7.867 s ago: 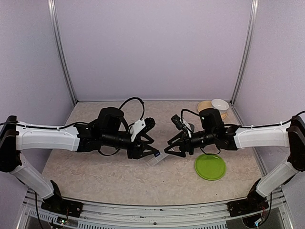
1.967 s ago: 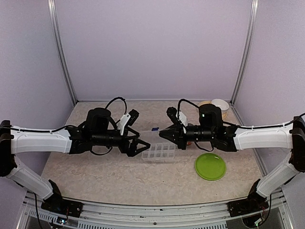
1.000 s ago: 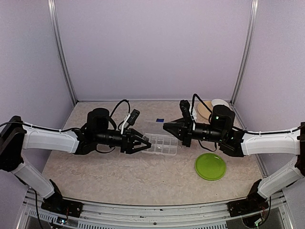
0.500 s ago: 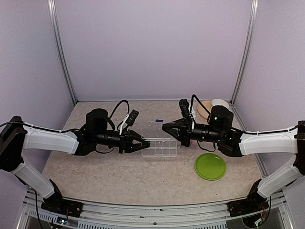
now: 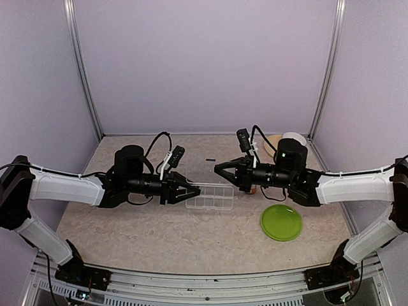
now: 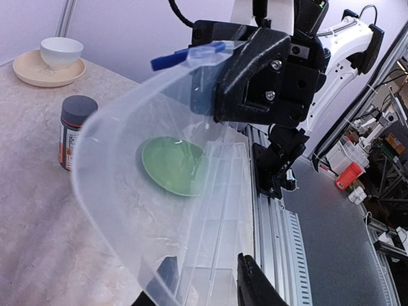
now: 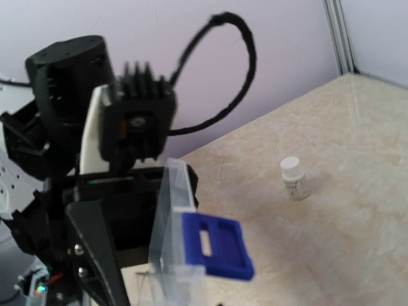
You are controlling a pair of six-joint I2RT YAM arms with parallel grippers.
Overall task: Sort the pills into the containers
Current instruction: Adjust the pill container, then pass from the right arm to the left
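Note:
The clear pill box (image 5: 210,195) is held in the air above mid-table with its compartments, the containers (image 6: 220,210), showing and its lid (image 6: 127,159) swung up in an arc. My left gripper (image 5: 190,190) (image 6: 207,288) is shut on the box's left end, one finger on each side of the base. My right gripper (image 5: 218,169) is shut on the lid's free edge, by the blue latch (image 5: 210,159) (image 7: 217,246). The right wrist view shows the lid (image 7: 167,217) edge-on, and its own fingers stay hidden. No pills show in any view.
A green plate (image 5: 281,222) lies right of the box, near the front. A dark bottle (image 6: 76,131) stands behind the right arm. A white bowl (image 5: 294,139) on a tan dish (image 5: 274,143) sits at the back right. A small white bottle (image 7: 294,178) stands on the table's left.
My left gripper's jaws have narrowed onto the box's left end. The right gripper has drawn the lid up and slightly left, and the box has shifted a little left.

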